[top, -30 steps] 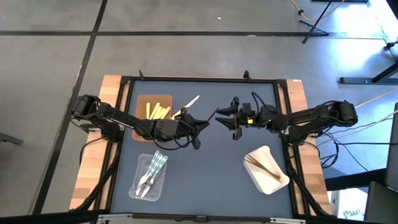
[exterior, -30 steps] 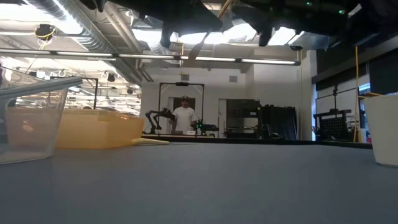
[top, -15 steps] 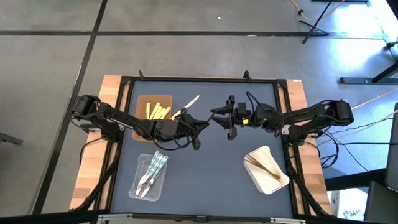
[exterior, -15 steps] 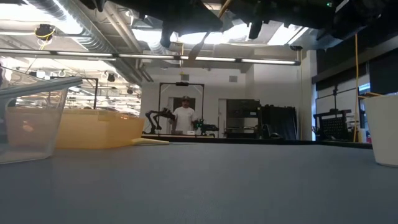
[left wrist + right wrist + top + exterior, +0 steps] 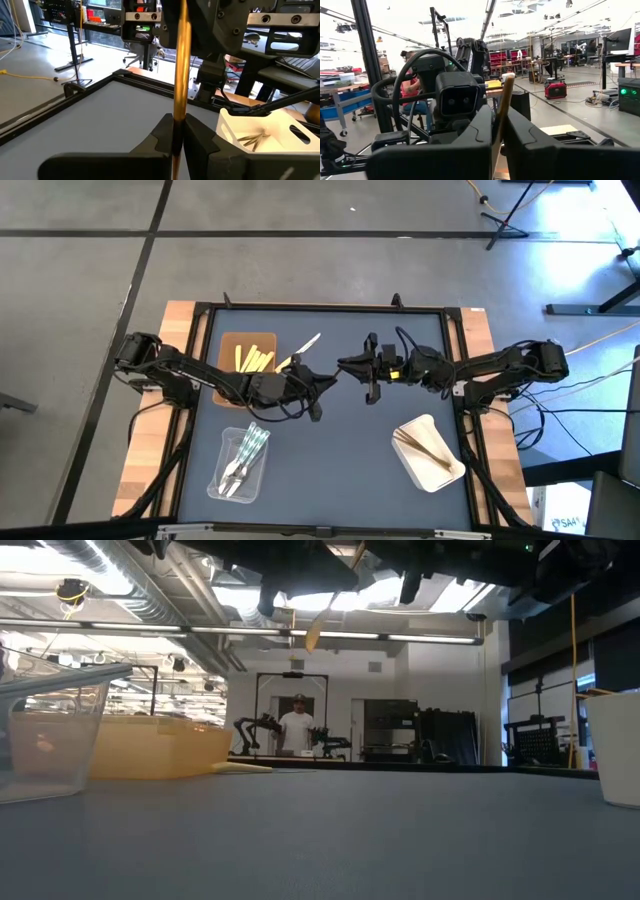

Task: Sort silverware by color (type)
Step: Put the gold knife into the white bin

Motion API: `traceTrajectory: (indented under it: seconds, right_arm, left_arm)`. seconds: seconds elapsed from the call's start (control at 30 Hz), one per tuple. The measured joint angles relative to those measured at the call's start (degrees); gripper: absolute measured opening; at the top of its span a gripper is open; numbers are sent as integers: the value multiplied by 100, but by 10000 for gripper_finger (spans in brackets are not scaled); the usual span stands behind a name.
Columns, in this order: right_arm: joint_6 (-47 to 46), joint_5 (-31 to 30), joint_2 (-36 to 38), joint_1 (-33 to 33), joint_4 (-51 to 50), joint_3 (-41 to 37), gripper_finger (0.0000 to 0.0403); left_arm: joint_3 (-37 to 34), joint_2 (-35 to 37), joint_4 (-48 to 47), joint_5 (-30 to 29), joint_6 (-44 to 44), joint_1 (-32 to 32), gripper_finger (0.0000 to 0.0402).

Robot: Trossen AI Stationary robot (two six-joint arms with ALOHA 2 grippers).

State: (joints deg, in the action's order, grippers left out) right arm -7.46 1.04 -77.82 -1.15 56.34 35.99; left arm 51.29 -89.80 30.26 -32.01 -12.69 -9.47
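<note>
A thin tan wooden utensil (image 5: 181,75) is held above the table's middle between both grippers, which face each other. My left gripper (image 5: 328,377) comes from the left and my right gripper (image 5: 343,366) from the right; both are shut on it. In the low view the utensil (image 5: 313,635) slants high above the table top. Yellow silverware lies in the brown tray (image 5: 247,355), clear-greenish pieces in the clear tray (image 5: 240,460), and wooden ones in the white tray (image 5: 428,450). One pale utensil (image 5: 305,345) lies flat on the table beside the brown tray. My left gripper pinches the wooden utensil's lower stretch (image 5: 177,127) between its two fingers, coming about level from the table's left. The utensil runs on past the fingertips toward my right gripper, clear of the table. My right gripper pinches the same utensil a little below its rounded end (image 5: 500,122) between its two fingers, coming from the table's right. The end (image 5: 507,77) sticks out beyond the fingertips. The utensil is lifted clear.
The three trays stand at the far left, near left and near right of the grey mat (image 5: 330,460); the mat's middle and near centre are bare. A person (image 5: 297,730) stands far off in the room behind the table.
My right gripper has gone toward the table's left, up to my left gripper, and has shut on the wooden utensil that my left gripper holds. My left gripper has kept still, and the utensil stays lifted.
</note>
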Motion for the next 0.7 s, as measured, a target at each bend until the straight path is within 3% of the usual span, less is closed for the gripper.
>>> traceTrajectory:
  seconds: [0.7]
  right_arm:
    - [23, 7, 7, 4, -110, 0, 2]
  left_arm:
    - [0, 0, 42, -14, -110, 4, 53]
